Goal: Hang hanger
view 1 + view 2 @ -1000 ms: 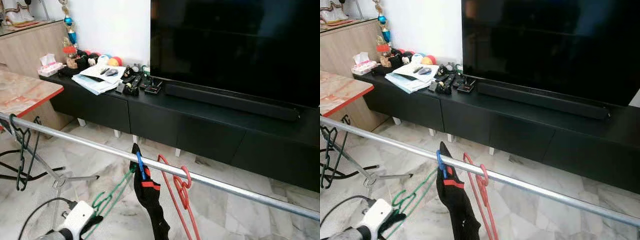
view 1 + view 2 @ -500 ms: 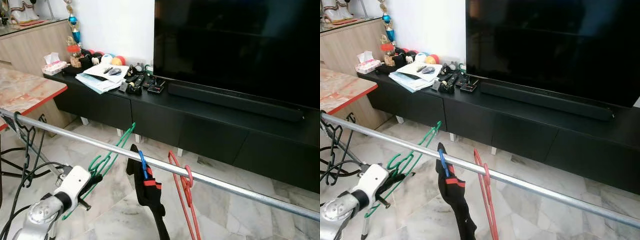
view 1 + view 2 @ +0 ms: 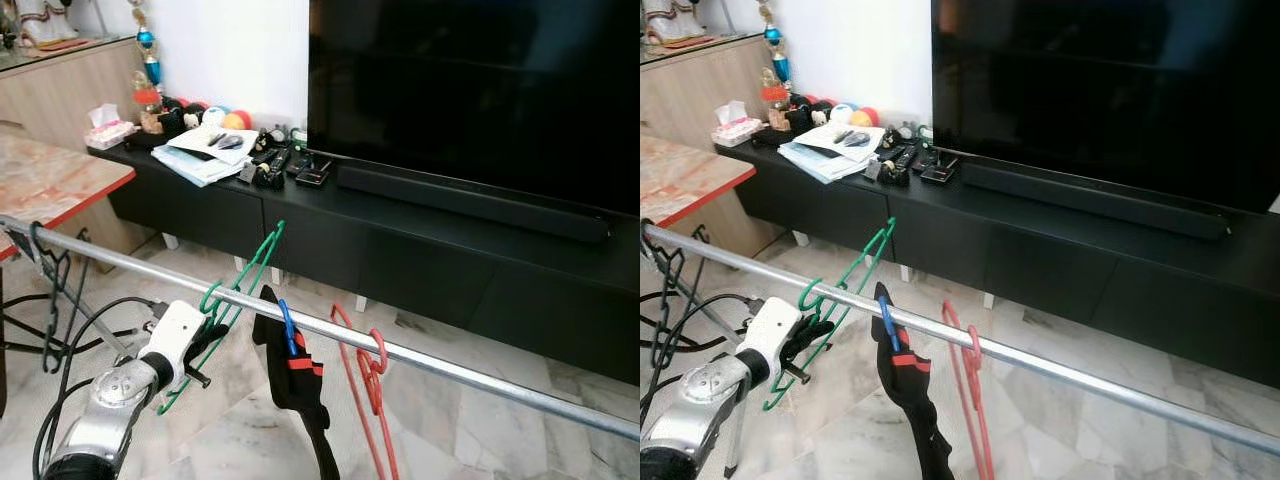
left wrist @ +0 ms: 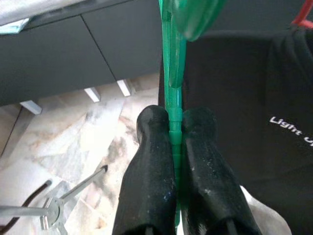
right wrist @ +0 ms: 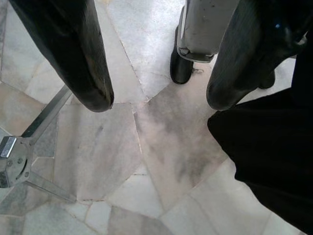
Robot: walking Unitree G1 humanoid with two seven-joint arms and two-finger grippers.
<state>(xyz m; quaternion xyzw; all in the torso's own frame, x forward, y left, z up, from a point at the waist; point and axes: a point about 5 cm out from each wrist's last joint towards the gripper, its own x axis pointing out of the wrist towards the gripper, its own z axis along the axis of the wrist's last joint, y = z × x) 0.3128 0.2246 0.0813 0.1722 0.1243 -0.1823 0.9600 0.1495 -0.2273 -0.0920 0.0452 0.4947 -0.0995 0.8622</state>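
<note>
We are observing the left hand (image 3: 205, 338) gripping the green hanger (image 3: 238, 295) low on its frame. In the left wrist view the 2 black fingers (image 4: 151, 171) are pressing tight against either side of the green plastic strip (image 4: 172, 98), with no gap showing. The hanger is tilting up and away from the hand; its hook (image 3: 810, 295) is sitting at the metal rail (image 3: 420, 358), whether over it or just against it we cannot tell. The rail is running from far left to near right across the view.

Just to the right of the green hanger, a black garment (image 3: 292, 385) with a red band is hanging from the rail, held by a blue clip (image 3: 286, 327). Next along, a red hanger (image 3: 365, 385) is hooked over the rail. Black hangers (image 3: 45, 290) are hanging at the rail's left end.

In the right wrist view the right hand (image 5: 156, 105) is pointing down at the marble floor (image 5: 112, 156), its 2 fingers (image 5: 73, 54) standing well apart and gripping nothing. Black cloth (image 5: 274, 161) is lying beside 1 finger.

Behind the rail we are noting a black TV cabinet (image 3: 400, 250) carrying a large television (image 3: 480, 90), a soundbar (image 3: 470, 200), papers (image 3: 205, 155), remotes (image 3: 272, 165) and coloured balls (image 3: 215, 118). A tissue box (image 3: 105, 132) is sitting at its left end.
</note>
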